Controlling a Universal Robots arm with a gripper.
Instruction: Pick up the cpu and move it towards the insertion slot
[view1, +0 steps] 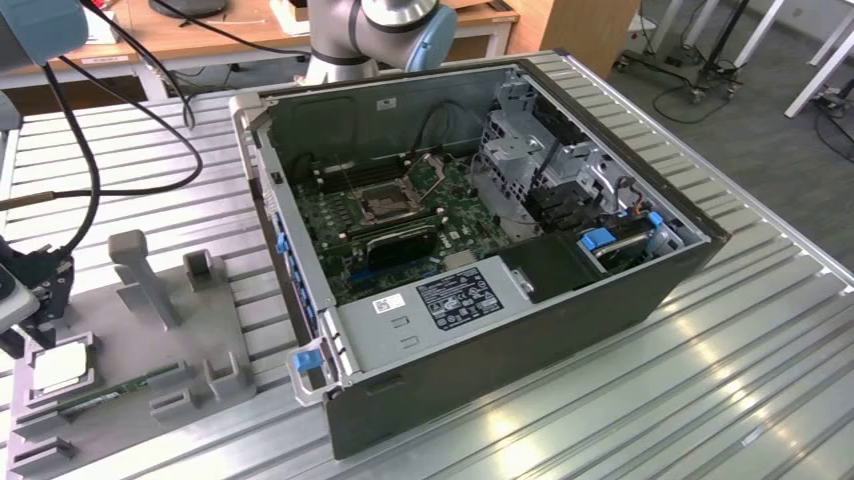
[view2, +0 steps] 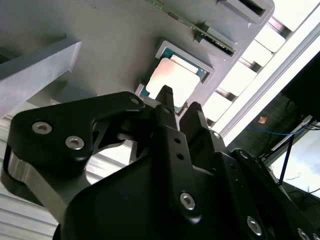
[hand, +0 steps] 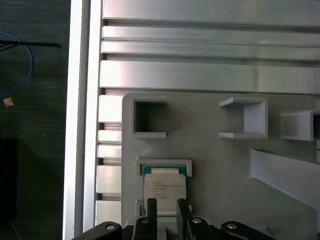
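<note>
The cpu, a flat square chip with a pale metal face, lies in a framed recess of a grey holder plate. In the exterior view the cpu is at the far left, near the table's front. My gripper hangs just above the chip's edge. Its black fingertips stand a narrow gap apart with nothing between them. The gripper is not touching the chip. The insertion slot, a silver-framed square socket, sits on the motherboard inside the open computer case, well off to the exterior view's right of the chip.
The open computer case takes up the middle of the ribbed metal table. The grey holder plate carries upright posts and a green memory stick. Black cables trail over the table at the exterior view's left. The table edge runs close beside the holder.
</note>
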